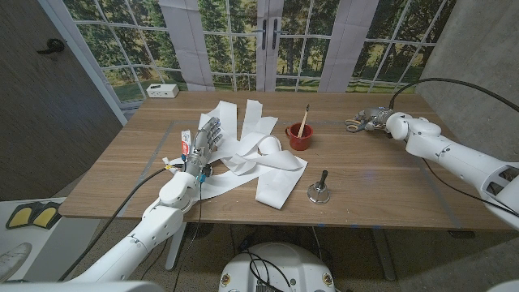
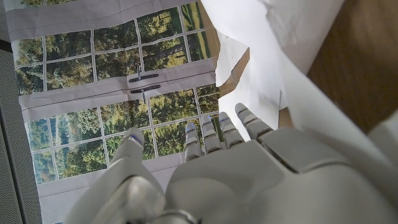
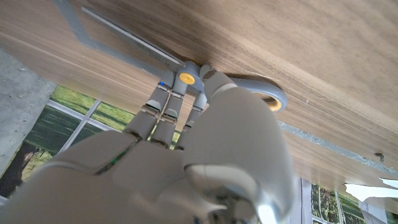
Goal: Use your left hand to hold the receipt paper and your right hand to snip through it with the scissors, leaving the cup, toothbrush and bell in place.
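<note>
The left hand [image 1: 204, 138] is held above the left part of the receipt paper [image 1: 259, 158], its fingers [image 1: 212, 127] stretched out and slightly spread over the white strips; from the left wrist view the hand [image 2: 249, 174] shows straight fingers beside the paper [image 2: 273, 68], not pressing on it or pinching it, so it grips nothing. The paper sprawls in long curling strips across the middle of the wooden table [image 1: 389, 182]. Just left of the hand lies a toothpaste tube, partly under the paper's edge. The right hand [image 1: 375, 121] is at the far right of the table, set down on the scissors [image 1: 353, 124]; in the right wrist view its fingers [image 3: 163, 109] reach onto the scissors [image 3: 261, 93] by the yellow pivot and grey handle loop, but whether they actually grasp them I cannot tell. Between the two hands stands a red cup [image 1: 298, 136] with a stick in it, touching the paper's right side, and nearer the front edge a small metal bell [image 1: 318, 191] stands just beside the paper's lower fold.
</note>
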### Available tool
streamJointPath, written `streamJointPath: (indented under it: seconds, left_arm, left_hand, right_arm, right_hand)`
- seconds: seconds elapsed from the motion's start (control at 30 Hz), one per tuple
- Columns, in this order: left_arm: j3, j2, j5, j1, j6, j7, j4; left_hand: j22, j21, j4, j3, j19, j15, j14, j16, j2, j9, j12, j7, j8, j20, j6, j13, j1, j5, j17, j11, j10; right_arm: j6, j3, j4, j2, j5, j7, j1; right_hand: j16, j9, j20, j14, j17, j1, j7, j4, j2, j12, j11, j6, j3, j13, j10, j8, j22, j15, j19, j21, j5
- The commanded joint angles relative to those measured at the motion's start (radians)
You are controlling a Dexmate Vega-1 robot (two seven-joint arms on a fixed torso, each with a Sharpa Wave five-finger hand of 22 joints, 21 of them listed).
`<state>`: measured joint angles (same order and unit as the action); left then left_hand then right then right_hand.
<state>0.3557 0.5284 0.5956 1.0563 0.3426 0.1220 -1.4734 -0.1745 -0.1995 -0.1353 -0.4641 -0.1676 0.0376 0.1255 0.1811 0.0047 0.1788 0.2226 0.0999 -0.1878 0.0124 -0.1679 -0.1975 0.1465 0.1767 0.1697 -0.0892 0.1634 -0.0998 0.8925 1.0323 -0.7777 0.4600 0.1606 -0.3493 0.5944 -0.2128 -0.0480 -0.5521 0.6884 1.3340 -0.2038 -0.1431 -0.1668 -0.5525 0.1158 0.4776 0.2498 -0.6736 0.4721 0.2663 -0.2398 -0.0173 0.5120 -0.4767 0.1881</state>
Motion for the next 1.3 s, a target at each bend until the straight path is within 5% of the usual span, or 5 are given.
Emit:
streamJointPath:
  seconds: [0.03, 0.47, 1.3]
  left_arm:
    - [0.001, 0.001, -0.004, 0.003, -0.003, 0.003, -0.008]
    - [0.003, 0.001, -0.003, 0.003, -0.007, 0.002, -0.013]
    - [0.006, -0.017, 0.013, -0.027, 0.019, -0.038, 0.044]
  left_hand:
    - [-0.003, 0.0, 0.001, 0.003, -0.007, 0.056, 0.007, 0.003, 0.002, 0.003, -0.001, 0.001, -0.004, 0.001, -0.007, -0.002, -0.004, 0.003, 0.002, 0.004, 0.009]
    - [-0.003, 0.0, 0.002, 0.004, -0.008, 0.056, 0.01, 0.003, 0.003, 0.003, -0.002, -0.001, -0.003, 0.001, -0.008, -0.002, -0.006, 0.003, 0.002, 0.005, 0.011]
    - [-0.003, 0.0, 0.002, 0.005, -0.01, 0.058, 0.016, 0.003, 0.005, 0.003, -0.002, 0.0, -0.002, -0.002, -0.007, -0.002, -0.009, 0.004, 0.002, 0.003, 0.015]
  right_arm:
    - [0.012, -0.032, 0.031, -0.017, -0.045, -0.045, -0.032]
    - [0.039, -0.141, 0.16, -0.061, -0.143, -0.146, -0.119]
    - [-0.006, -0.245, 0.343, -0.131, -0.164, -0.178, -0.184]
  right_hand:
    - [0.004, -0.041, -0.067, -0.202, 0.081, 0.005, 0.048, 0.007, 0.002, -0.086, 0.085, 0.114, -0.002, -0.011, 0.218, 0.02, -0.005, -0.222, -0.003, -0.014, 0.0]
    - [-0.004, -0.042, -0.058, -0.212, 0.096, 0.006, 0.064, 0.006, 0.002, -0.098, 0.082, 0.098, 0.0, -0.02, 0.224, 0.004, -0.004, -0.222, -0.006, -0.028, 0.004]
    - [-0.016, -0.041, -0.053, -0.223, 0.114, 0.009, 0.078, 0.004, 0.003, -0.108, 0.081, 0.094, 0.003, -0.031, 0.218, -0.01, -0.001, -0.222, -0.008, -0.047, 0.01]
